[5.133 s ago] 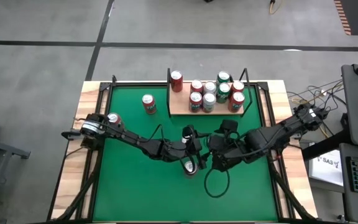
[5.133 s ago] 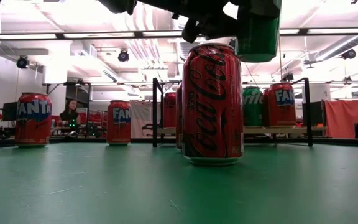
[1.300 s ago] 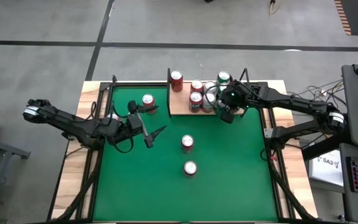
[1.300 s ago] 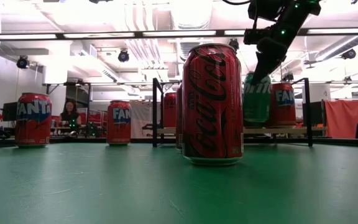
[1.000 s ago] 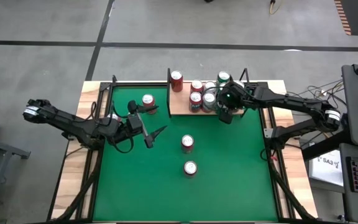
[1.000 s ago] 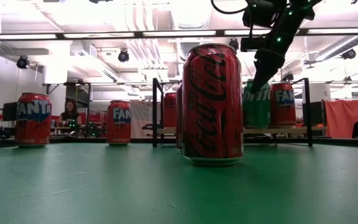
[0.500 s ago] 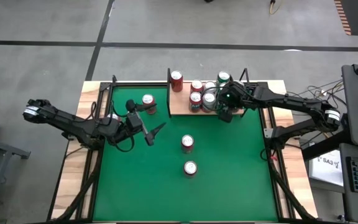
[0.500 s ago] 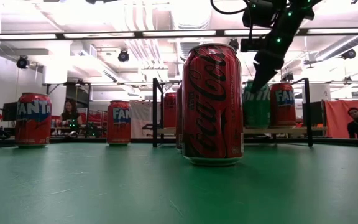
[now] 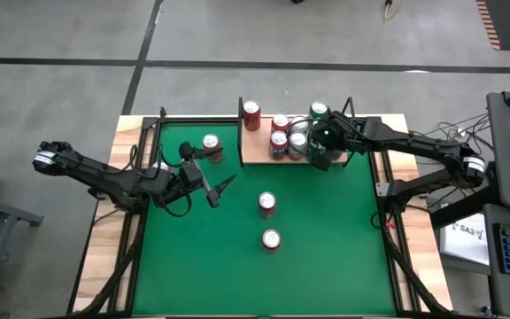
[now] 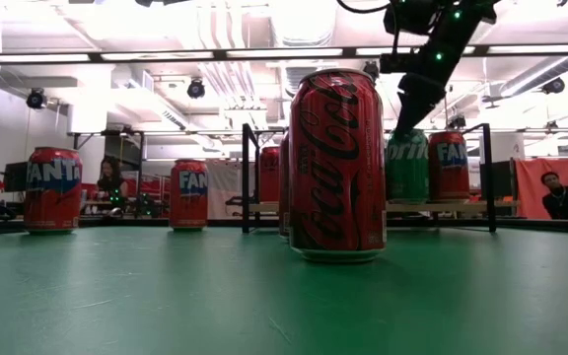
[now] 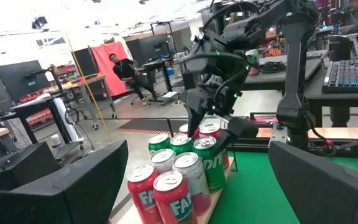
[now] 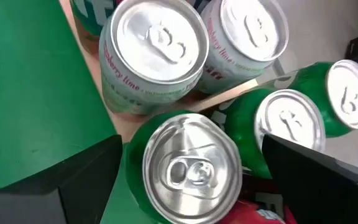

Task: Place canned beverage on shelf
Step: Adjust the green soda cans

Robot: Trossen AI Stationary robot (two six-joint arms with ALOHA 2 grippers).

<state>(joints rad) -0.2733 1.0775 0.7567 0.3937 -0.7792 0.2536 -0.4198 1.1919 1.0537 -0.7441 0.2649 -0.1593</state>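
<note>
The shelf [image 9: 257, 152], a tan board with black uprights, stands at the table's far edge and holds several cans. A green Sprite can [image 10: 407, 168] stands upright on its base at the board's near edge. My right gripper [image 12: 188, 155] hovers just above this can [image 12: 188, 168], open, with one finger on either side of the top and clear of it. My left gripper [image 9: 212, 173] hangs open over the table's left half, pointing level toward the shelf, with nothing between its fingers.
Two red cans [image 9: 266, 204] [image 9: 272, 239] stand mid-table, the nearer one filling the low view [image 10: 336, 163]. Another red can [image 9: 211, 144] stands left of the shelf, near my left gripper. White and green cans [image 12: 157, 50] crowd the placed one. People sit in the room beyond [image 10: 558, 197].
My right gripper has let go of the green can and its fingers have drawn up a little off the can's top. The can stays upright on the shelf's near edge.
</note>
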